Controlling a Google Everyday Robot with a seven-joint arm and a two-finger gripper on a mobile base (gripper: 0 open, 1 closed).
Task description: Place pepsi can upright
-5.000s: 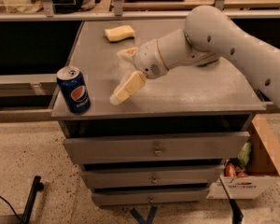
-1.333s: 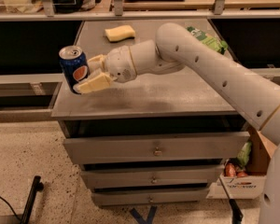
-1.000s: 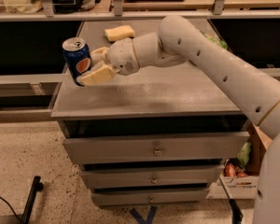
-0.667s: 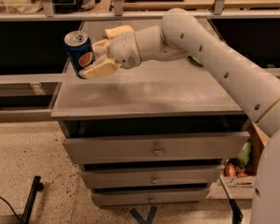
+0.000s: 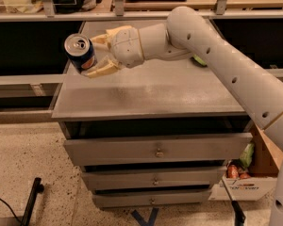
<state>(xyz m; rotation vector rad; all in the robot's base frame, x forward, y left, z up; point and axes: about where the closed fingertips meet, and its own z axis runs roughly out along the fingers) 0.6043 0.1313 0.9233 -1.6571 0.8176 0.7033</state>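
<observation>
The pepsi can (image 5: 80,52) is a dark-blue can with a red-white-blue logo and a silver top with a pull tab. It is held in the air above the left edge of the grey cabinet top (image 5: 151,95), tilted with its top toward the upper left. My gripper (image 5: 95,54) is shut on the can, one cream finger (image 5: 101,70) below it and the other behind it. The white arm reaches in from the right.
The grey cabinet has three drawers (image 5: 155,149) below its top. A green bag (image 5: 199,60) peeks out behind the arm. A cardboard box (image 5: 245,173) with packets stands on the floor at the right. A shelf rail runs along the back.
My gripper took hold of the can and has lifted it up, off the surface. The can has tilted more.
</observation>
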